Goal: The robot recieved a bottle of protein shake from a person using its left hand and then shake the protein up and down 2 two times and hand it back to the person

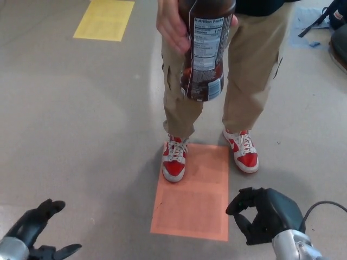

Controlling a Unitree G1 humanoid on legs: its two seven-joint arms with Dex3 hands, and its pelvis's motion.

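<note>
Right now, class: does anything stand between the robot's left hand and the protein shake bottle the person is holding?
Nothing visible does. The left hand is low and open; the bottle is in the person's hand, with only open space between.

You see an orange floor mat under the red-and-white sneakers. A yellow mat lies well apart, top left, on the grey floor.

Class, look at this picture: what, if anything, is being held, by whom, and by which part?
The person's hand holds the bottle by its upper body. The robot's left hand and right hand hold nothing.
</note>
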